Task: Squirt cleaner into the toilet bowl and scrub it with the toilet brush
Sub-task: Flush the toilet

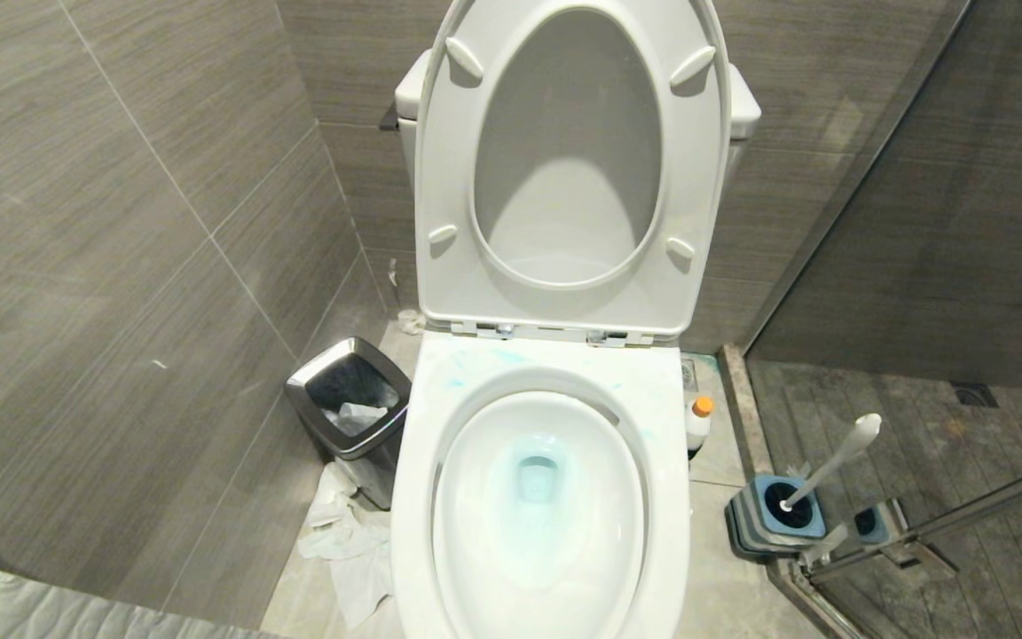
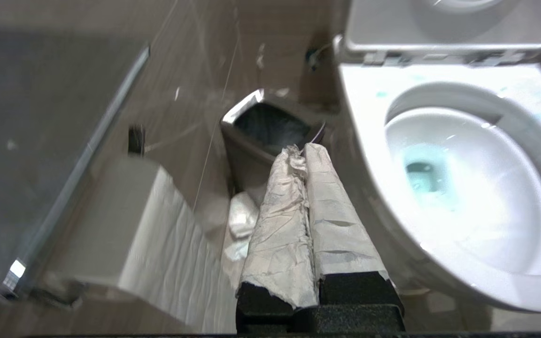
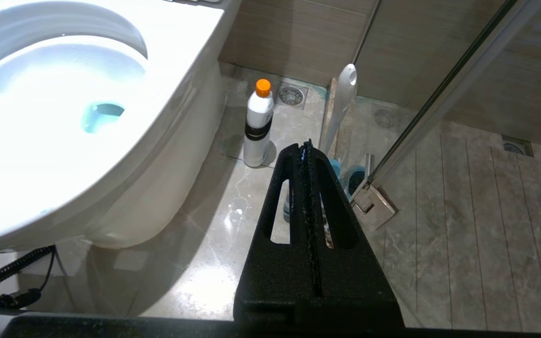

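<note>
The toilet bowl [image 1: 538, 497] is seen from above with seat and lid [image 1: 569, 169] raised against the tank; teal-tinted water sits at its drain and faint blue-teal smears are spread over the rim behind it. The cleaner [image 1: 699, 422], a white bottle with an orange cap, is stood upright on the floor just beside the bowl on the robot's right. Farther right, by the glass door's hinge, the toilet brush [image 1: 826, 470] is rested tilted in its blue-grey holder [image 1: 777, 517]. A steel-rimmed waste bin [image 1: 351, 408] is placed left of the bowl, with crumpled paper [image 1: 347, 546] lying on the floor near it. Neither arm is shown in the head view. The left pincer [image 2: 304, 150], its fingers wrapped in pale paper, is pressed together above the floor near the bin. The right pincer [image 3: 305, 146] is likewise pressed together, holding nothing, above the floor near the cleaner and brush.
</note>
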Available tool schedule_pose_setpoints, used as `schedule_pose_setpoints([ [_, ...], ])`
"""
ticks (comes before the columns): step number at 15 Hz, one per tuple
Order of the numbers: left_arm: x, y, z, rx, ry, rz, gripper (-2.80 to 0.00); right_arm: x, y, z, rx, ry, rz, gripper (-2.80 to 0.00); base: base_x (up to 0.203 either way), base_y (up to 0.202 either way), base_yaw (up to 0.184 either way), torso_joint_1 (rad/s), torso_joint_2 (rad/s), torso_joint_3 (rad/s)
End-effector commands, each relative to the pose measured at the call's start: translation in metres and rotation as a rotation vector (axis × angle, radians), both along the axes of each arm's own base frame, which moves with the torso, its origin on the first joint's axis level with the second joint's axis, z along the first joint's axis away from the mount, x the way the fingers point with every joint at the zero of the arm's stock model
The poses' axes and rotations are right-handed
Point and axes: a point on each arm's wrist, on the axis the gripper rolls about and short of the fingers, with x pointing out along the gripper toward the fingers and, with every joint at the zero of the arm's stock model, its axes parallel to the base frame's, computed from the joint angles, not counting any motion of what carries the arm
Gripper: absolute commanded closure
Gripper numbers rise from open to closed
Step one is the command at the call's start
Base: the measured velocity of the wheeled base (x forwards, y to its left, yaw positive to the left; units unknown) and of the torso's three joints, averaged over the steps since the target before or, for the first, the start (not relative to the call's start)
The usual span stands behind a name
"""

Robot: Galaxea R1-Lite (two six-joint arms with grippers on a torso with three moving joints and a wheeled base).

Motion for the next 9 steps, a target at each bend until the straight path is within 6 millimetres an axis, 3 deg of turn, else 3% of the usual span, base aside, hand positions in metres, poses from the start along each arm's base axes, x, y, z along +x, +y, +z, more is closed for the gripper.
schedule_pose_setpoints([
  [1,-0.012,-0.001,0.025,0.015,-0.037,-0.028,0.00,0.001,0.000,-0.003,-0.001,0.011,0.000,0.00,0.000,0.000,0.000,0.000,0.00,0.000],
  [5,-0.020,-0.001,0.066,0.026,-0.084,-0.061,0.00,0.001,0.000,-0.003,-0.001,0.011,0.000,0.00,0.000,0.000,0.000,0.000,0.00,0.000],
  [9,-0.015,-0.001,0.128,0.025,-0.125,-0.071,0.00,0.001,0.000,-0.003,-0.001,0.011,0.000,0.00,0.000,0.000,0.000,0.000,0.00,0.000],
])
